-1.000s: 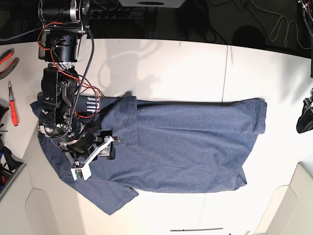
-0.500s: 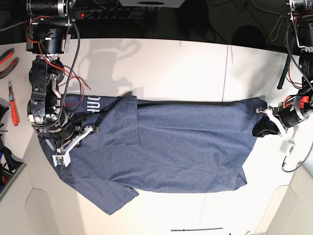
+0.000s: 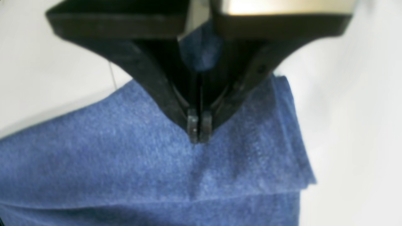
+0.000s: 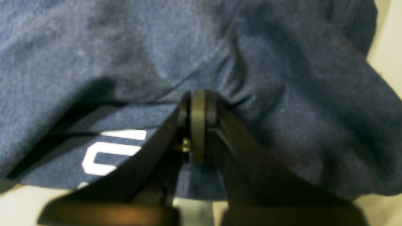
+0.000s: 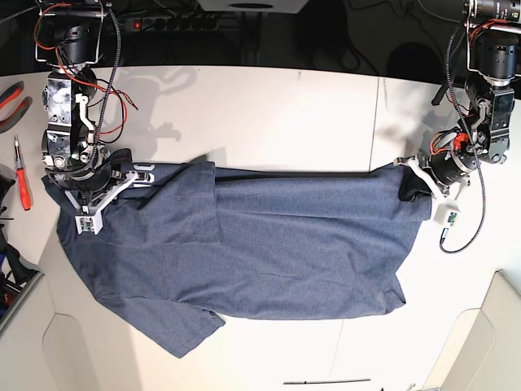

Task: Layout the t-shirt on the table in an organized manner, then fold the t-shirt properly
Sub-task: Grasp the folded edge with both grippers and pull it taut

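The dark navy t-shirt [image 5: 269, 252] lies lengthwise across the off-white table [image 5: 285, 114], collar end to the left in the base view. My right gripper [image 5: 124, 175] is shut on a pinch of fabric near the white lettering [image 4: 110, 150]. In the right wrist view the cloth [image 4: 282, 94] bunches into wrinkles around the closed gripper [image 4: 198, 119]. My left gripper [image 5: 404, 183] is shut on the hem corner at the shirt's right end. In the left wrist view the gripper [image 3: 197, 125] presses together on the blue fabric [image 3: 125, 163], with a fold of cloth caught between the jaws.
Red-handled pliers [image 5: 10, 94] and a red screwdriver [image 5: 22, 175] lie at the table's left edge. A thin dark seam [image 5: 374, 122] crosses the tabletop on the right. Lighter rounded panels sit at the front corners [image 5: 488, 342]. Cables hang along the dark back edge.
Both grippers have shut on the shirt. The left arm came in from the right onto the hem corner. The right gripper moved down and left, drawing the collar end along; the shirt lies stretched longer.
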Controlling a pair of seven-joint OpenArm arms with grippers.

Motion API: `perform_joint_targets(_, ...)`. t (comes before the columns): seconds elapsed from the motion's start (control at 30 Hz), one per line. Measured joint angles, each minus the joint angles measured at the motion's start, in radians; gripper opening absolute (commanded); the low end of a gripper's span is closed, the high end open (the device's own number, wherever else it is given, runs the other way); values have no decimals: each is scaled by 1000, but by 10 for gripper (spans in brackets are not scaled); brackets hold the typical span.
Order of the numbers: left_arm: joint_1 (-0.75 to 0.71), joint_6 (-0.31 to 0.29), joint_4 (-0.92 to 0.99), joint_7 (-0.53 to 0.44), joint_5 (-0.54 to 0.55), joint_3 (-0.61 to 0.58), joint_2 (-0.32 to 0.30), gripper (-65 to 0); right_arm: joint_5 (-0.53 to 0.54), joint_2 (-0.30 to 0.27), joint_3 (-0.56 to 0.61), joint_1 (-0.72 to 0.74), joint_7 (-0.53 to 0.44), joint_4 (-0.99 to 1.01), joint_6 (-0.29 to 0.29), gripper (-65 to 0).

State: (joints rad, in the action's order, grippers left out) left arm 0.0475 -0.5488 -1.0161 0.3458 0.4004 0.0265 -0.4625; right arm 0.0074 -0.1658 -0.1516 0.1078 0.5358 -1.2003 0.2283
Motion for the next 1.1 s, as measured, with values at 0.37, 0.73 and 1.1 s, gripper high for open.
perform_joint_targets(0.37,-182,40,-102,81,16,209,-48,-650,236,0,-4,-206,173,-192,134,-650)
perform_joint_targets(0.73,-442,45,-274,152,73,375,-44,-650,263,0,-9,-416,246,-420,159,-650)
perform_joint_targets(1.1,-484,-139,-386,219,431,566,16,-630,237,3,-12,-333,318,-473,150,-650)
